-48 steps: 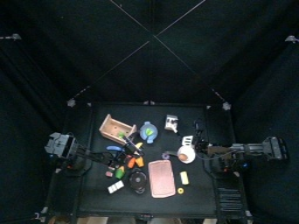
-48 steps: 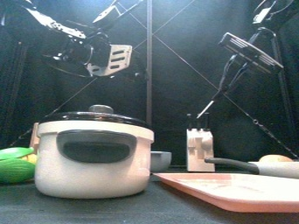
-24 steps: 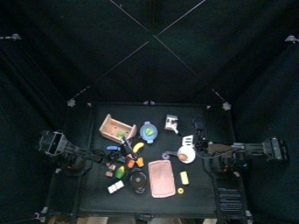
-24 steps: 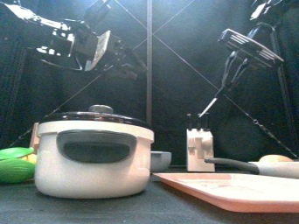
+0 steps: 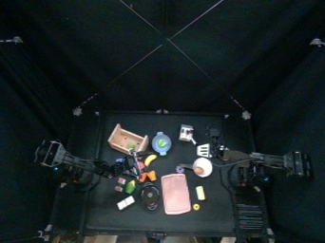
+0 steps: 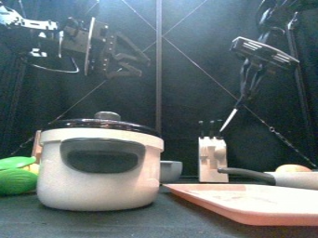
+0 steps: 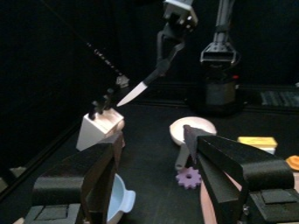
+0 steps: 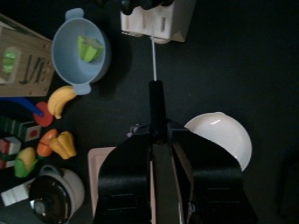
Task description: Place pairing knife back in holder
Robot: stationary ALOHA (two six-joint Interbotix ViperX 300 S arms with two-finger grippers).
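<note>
The paring knife sits in my right gripper, which is shut on its dark handle. Its thin blade points at the holder, a small blocky stand with whitish parts, and the tip hangs a short way off it. In the front view the knife slants down from my right gripper, above and just right of the holder. The left wrist view shows the knife over the holder. My left gripper is open and holds nothing, raised at the left.
A blue round dish with green food lies beside the holder, and a white bowl lies under my right wrist. A tan wooden rack, a pink tray, a lidded pot and several toy foods fill the table.
My left arm has moved a little toward the front and turned its gripper. The right gripper with the knife has shifted only slightly, the blade tip still above the holder.
</note>
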